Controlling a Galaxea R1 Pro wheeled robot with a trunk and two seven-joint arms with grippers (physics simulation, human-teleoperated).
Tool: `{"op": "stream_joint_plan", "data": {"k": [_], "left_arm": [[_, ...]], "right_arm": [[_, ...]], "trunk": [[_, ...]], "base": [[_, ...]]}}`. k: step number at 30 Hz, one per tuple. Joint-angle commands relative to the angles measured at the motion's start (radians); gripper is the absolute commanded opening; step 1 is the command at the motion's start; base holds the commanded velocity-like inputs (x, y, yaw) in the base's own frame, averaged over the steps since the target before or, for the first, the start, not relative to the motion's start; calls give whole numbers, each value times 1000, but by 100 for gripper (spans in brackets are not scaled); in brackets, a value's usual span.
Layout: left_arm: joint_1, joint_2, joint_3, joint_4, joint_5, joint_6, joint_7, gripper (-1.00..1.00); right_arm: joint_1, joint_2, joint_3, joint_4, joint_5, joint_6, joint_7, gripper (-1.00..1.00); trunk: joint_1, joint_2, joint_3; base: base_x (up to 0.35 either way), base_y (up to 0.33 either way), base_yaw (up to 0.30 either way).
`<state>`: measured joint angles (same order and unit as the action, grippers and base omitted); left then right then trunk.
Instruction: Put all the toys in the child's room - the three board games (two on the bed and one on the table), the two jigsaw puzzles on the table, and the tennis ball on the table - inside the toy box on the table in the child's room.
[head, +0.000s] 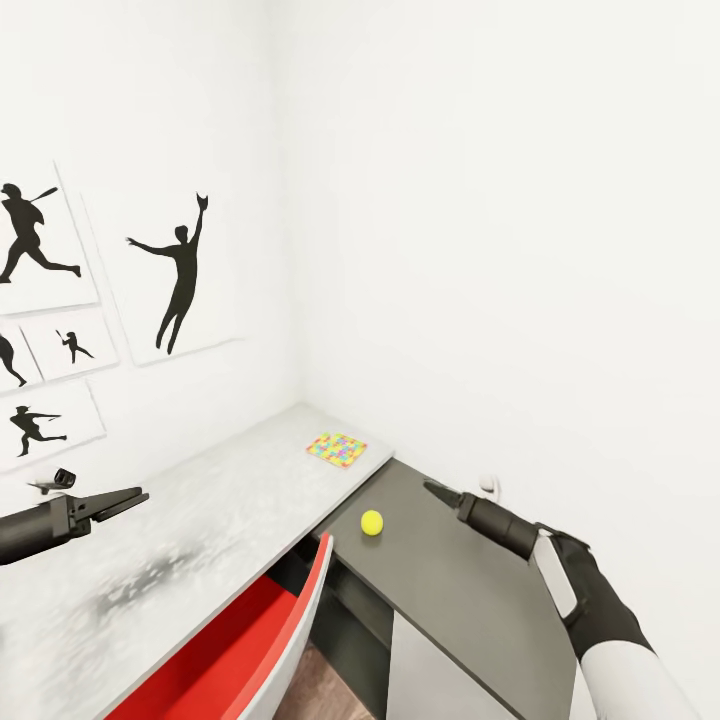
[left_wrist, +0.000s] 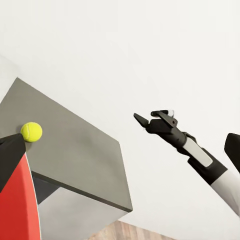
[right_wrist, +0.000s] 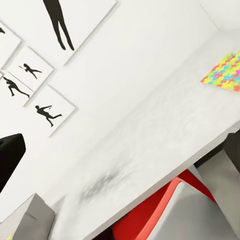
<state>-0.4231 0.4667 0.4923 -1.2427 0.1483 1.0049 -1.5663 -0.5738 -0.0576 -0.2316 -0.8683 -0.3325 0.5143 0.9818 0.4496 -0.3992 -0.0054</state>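
I am holding both arms out over the table (head: 220, 500) with nothing in either, which suits a moment of lining up rather than carrying. My right gripper (head: 440, 492) is hanging above the dark lower section of the table, just past the tennis ball (head: 372, 522), its fingers spread open. My left gripper (head: 125, 500) is hovering over the pale top, well away from the ball; its fingers are wide apart and empty.

The ball is sitting on the dark section right beside the step up to the pale top. Beyond the ball, toward the corner of the room, one jigsaw puzzle (head: 336, 450) is lying flat near the pale top's end. In my right wrist view a grey corner that may be the toy box (right_wrist: 27, 217) is sitting on the pale top, much farther from the ball than the puzzle is. I judge the ball to be my nearest pick, and it may roll if nudged.

A red chair (head: 250, 640) is tucked under the table on the near side of the ball. The walls are plain white, with black silhouette pictures (head: 180, 270) hanging above the pale top, and wood floor is showing below.
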Motion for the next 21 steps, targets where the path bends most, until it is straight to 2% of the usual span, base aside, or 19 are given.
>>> {"op": "stream_joint_plan", "data": {"k": [1, 21], "left_arm": [[0, 0, 0, 0, -1, 11, -5, 100], [0, 0, 0, 0, -1, 11, -5, 100]], "right_arm": [[-6, 0, 2, -1, -6, 13, -5, 100], [-119, 23, 64, -5, -7, 127, -117, 100]], "trunk": [[0, -1, -1], [0, -1, -1]], "base": [[0, 0, 0], [0, 0, 0]]}}
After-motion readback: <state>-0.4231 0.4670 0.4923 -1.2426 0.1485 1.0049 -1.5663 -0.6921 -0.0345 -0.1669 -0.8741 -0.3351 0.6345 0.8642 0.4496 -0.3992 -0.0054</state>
